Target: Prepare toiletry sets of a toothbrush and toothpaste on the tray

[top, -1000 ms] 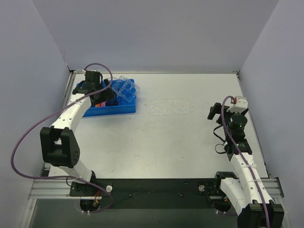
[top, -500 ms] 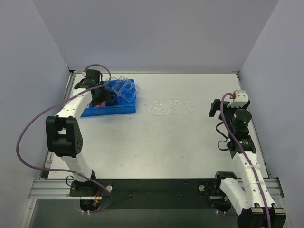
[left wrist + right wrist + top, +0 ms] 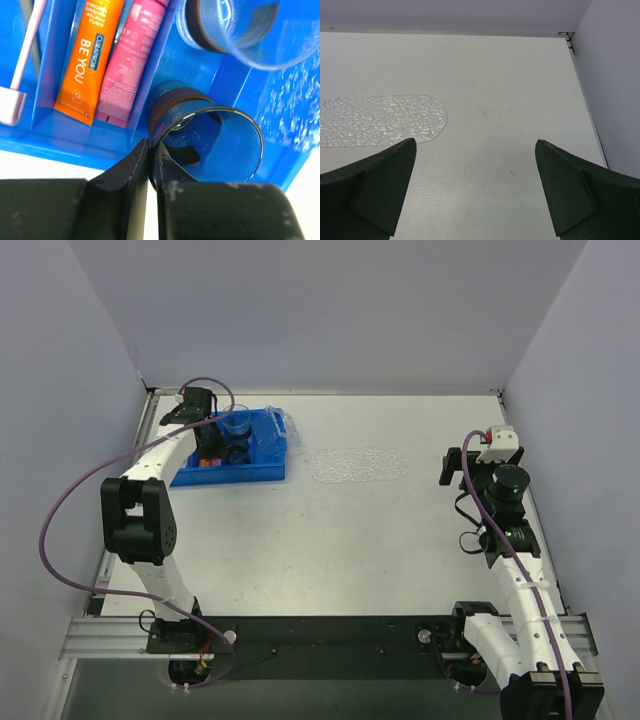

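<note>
In the left wrist view an orange toothpaste tube (image 3: 90, 55) and a pink one (image 3: 132, 60) lie side by side in a compartment of the blue bin (image 3: 65, 145). The whitish toothbrush (image 3: 25, 55) lies in the slot to their left. My left gripper (image 3: 152, 150) is shut on the rim of a clear cup (image 3: 220, 145) with a dark band, lying in the bin's neighbouring compartment. From above, the left gripper (image 3: 213, 445) is over the bin (image 3: 265, 468). The clear bumpy tray (image 3: 358, 464) lies mid-table with nothing on it. My right gripper (image 3: 475, 144) hangs open over bare table to its right.
A second clear cup (image 3: 235, 30) with a dark band lies further in the bin. The tray's rounded end (image 3: 375, 120) shows in the right wrist view. The right wall and the table's edge run close beside the right arm (image 3: 500, 510).
My left gripper has closed on the cup's rim. The clear plastic packaging has shifted right in the bin. The right arm has risen slightly.
</note>
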You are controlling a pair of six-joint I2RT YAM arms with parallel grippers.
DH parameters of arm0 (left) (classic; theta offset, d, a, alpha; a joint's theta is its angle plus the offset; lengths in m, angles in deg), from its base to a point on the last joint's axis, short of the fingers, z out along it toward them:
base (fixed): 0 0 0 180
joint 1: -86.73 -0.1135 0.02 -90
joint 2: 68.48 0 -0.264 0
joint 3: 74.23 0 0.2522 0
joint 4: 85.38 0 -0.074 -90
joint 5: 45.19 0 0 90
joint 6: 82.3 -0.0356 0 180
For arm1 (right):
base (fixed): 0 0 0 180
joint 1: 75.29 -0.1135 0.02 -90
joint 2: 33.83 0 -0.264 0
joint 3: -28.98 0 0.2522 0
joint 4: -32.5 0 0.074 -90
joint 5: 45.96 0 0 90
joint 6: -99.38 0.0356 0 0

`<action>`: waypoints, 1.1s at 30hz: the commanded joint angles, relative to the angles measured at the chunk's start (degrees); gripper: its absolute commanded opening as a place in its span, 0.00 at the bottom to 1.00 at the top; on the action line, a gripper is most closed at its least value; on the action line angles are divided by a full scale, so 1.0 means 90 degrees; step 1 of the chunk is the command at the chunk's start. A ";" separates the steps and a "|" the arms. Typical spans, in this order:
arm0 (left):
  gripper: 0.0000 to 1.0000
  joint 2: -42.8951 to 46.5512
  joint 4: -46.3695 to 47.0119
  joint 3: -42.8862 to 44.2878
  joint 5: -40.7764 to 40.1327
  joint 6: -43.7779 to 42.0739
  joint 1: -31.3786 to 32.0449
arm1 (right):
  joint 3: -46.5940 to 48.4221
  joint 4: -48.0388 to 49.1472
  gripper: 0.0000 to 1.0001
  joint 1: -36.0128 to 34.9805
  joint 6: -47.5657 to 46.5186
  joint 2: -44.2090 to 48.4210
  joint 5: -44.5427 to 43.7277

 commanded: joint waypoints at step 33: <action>0.00 0.2089 0.0272 -0.0288 0.0225 0.0173 -0.0274 | 0.0805 -0.0164 1.00 -0.0045 0.0777 -0.0307 -0.0413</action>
